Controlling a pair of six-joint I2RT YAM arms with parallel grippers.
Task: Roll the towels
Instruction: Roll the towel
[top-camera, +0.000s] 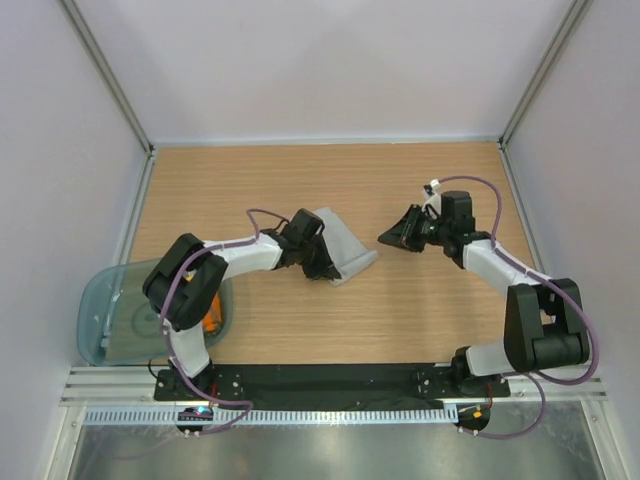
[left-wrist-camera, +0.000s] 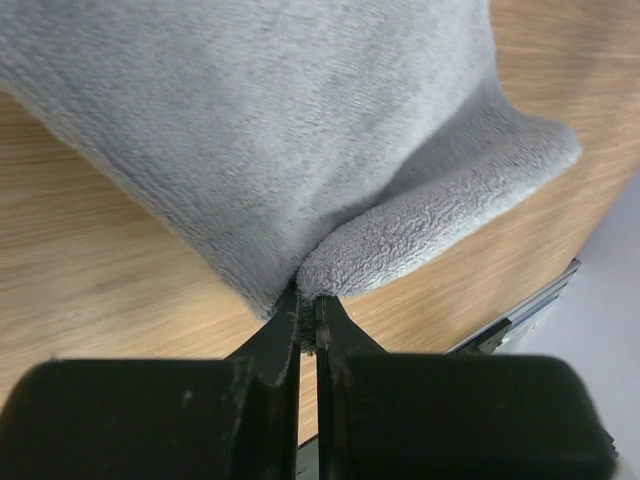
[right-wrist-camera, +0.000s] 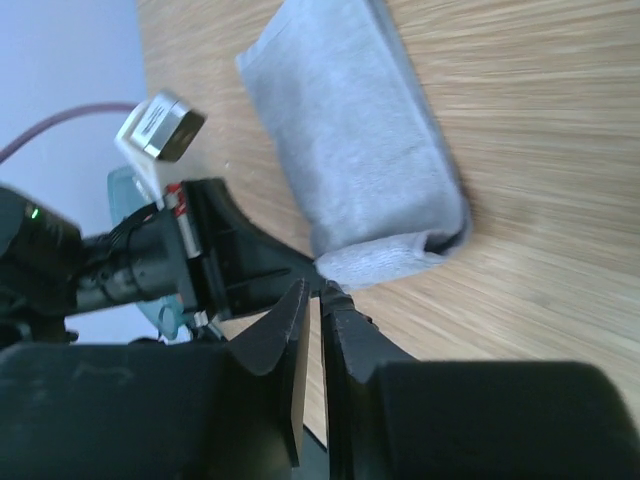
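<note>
Pinching the grey towel (left-wrist-camera: 280, 120) is the left tool (left-wrist-camera: 308, 303)

One grey towel (top-camera: 345, 248), one orange towel (top-camera: 213, 318), one teal tub (top-camera: 95, 325), two pincers: left pincer (top-camera: 328, 276) and right pincer (top-camera: 384, 238)

Light: bright, even and white, coming from above; pale walls (top-camera: 330, 60) add to it
Shadows: soft and short, a thin dark rim under the grey towel (top-camera: 345, 245)
Glare: dull sheen on the metal strip (top-camera: 330, 450) at the near edge
Left wrist view: towel pile crisp; left gripper (left-wrist-camera: 308, 305) close to the lens is soft
Right wrist view: table (right-wrist-camera: 540, 120) grain smeared into streaks; right gripper (right-wrist-camera: 315, 295) hazy and dark
</note>
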